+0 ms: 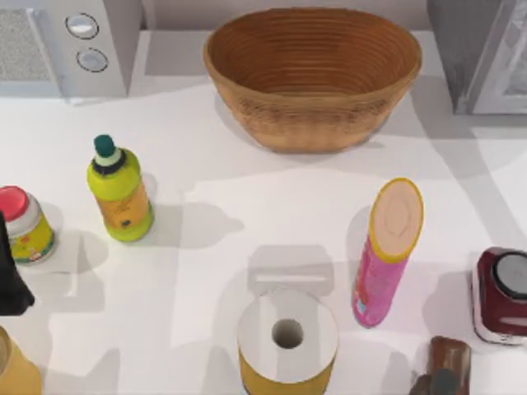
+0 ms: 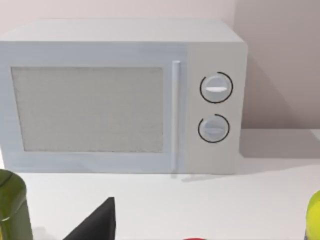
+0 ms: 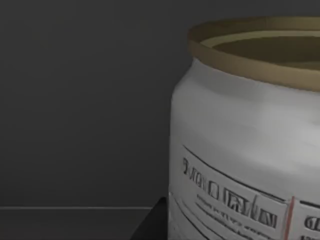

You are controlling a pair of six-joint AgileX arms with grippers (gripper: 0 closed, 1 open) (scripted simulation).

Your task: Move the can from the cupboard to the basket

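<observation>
Our wicker basket (image 1: 313,78) sits at the middle of the table's (image 1: 247,222) far edge, and the grey cupboard (image 1: 482,53) stands at the far right corner, its pale door facing the table. The right wrist view looks into a dark grey space, apparently the cupboard's interior, where the can (image 3: 245,145) rises close to the camera, silver-sided with a brownish rim and a printed label. A dark tip of our right hand (image 3: 152,222) juts up just beside the can's base; we cannot tell whether that hand is wide, narrow or gripping.

Our left arm (image 1: 10,276) shows as a dark shape at the table's left edge, and its wrist view faces the light grey microwave (image 2: 122,97) with two round knobs at the far left corner. A black finger (image 2: 97,222) of the left hand pokes into that view; its spread cannot be told either.

A green bottle (image 1: 119,193), a red-capped jar (image 1: 23,224), a pink tube (image 1: 387,251) and a paper roll (image 1: 287,339) stand across the table.
</observation>
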